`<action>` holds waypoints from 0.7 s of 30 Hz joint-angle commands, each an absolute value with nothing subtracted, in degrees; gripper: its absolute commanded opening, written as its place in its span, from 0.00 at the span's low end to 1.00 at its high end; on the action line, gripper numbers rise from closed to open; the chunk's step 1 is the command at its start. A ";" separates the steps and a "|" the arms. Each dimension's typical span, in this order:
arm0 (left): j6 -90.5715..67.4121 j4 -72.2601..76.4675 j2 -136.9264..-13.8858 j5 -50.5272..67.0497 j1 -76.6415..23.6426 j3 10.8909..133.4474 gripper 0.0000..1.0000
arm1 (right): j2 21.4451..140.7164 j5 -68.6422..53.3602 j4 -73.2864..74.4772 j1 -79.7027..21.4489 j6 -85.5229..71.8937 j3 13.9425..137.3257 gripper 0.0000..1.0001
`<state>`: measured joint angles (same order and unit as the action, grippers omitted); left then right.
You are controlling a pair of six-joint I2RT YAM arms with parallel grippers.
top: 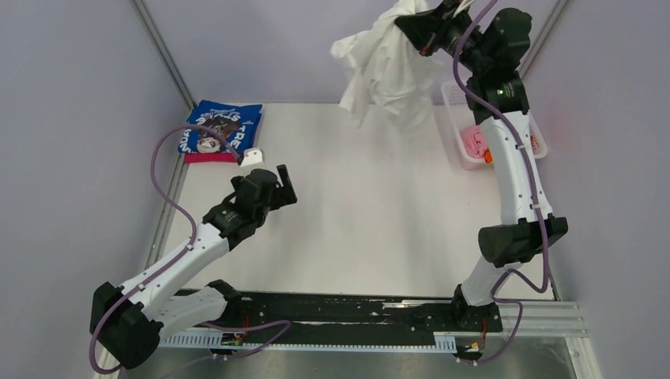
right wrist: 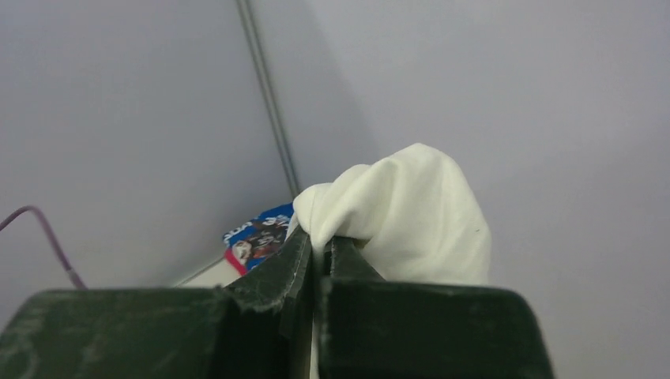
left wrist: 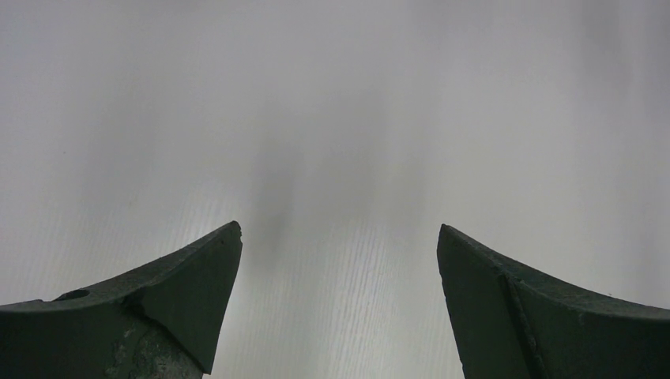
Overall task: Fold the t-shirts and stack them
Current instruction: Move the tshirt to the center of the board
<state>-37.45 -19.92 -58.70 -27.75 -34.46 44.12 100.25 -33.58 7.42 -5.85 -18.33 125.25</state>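
My right pincer (top: pixel 420 30) is clamped tight on a bunched fold of the white t-shirt (top: pixel 385 73), jaws pressed together with cloth squeezed between them, as the right wrist view shows. I hold it high above the far end of the desk (top: pixel 371 221), so the shirt hangs free and gravity pulls the crumples out; it dangles clear of the surface, just left of the basket (top: pixel 452 118). A pink t-shirt (top: pixel 474 142) lies in that basket, waiting its turn.

My left pincer (top: pixel 272 183) hovers low over the bare middle of the desk with its jaws wide apart and nothing between them. I judge it is parked there to catch a hanging corner or hem once the shirt comes down.

The blue t-shirt (top: pixel 221 125) lies folded in the far left corner on top of a magenta t-shirt (top: pixel 207 158), which starts the stack. Spreading the white one flat looks like my next job.
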 commanded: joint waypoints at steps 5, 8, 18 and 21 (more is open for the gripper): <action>-43.11 -32.90 -52.05 -33.08 -34.55 47.14 1.00 | 88.77 -38.58 8.72 -12.03 -9.93 108.53 0.00; -44.68 -36.45 -48.83 -33.66 -34.62 47.14 1.00 | 81.79 -34.27 8.93 -11.91 -1.77 91.35 0.01; -50.10 -42.52 -43.86 -34.93 -34.59 42.78 1.00 | 72.06 11.32 8.50 -9.29 -16.70 48.64 0.88; -45.05 -35.49 -46.65 -26.03 -34.55 42.13 1.00 | 71.55 15.93 11.30 -9.24 -23.92 49.07 1.00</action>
